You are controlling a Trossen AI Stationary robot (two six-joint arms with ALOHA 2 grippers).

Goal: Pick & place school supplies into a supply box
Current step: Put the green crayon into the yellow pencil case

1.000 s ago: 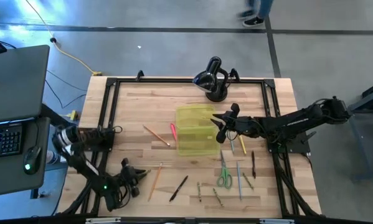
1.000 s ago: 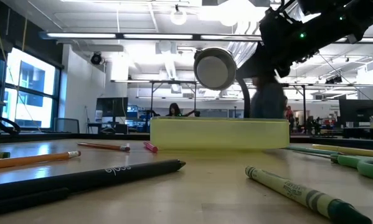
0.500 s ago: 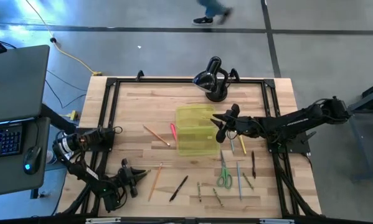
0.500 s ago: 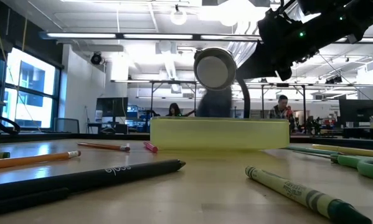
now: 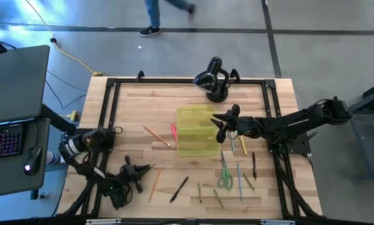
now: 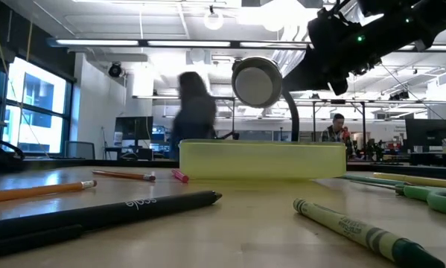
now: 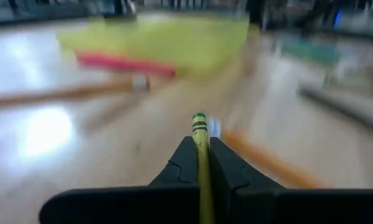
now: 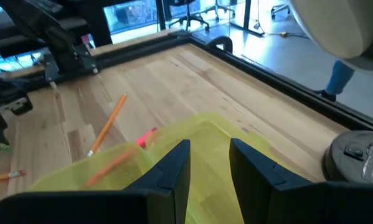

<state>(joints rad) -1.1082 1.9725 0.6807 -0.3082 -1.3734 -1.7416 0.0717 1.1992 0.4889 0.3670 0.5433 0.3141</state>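
Wooden table (image 5: pixel 193 181) strewn with supplies. Green crayon (image 7: pixel 202 155) clamped by left gripper (image 7: pixel 200 158). Right gripper (image 8: pixel 208 163) held apart, empty, over supply box (image 5: pixel 196 131). Most items unplaced.

High cam straight down; low cam table-level; both share supply box (image 5: pixel 196 130).

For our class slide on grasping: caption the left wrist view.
Left gripper shut on a green crayon, the yellow-green supply box blurred ahead.
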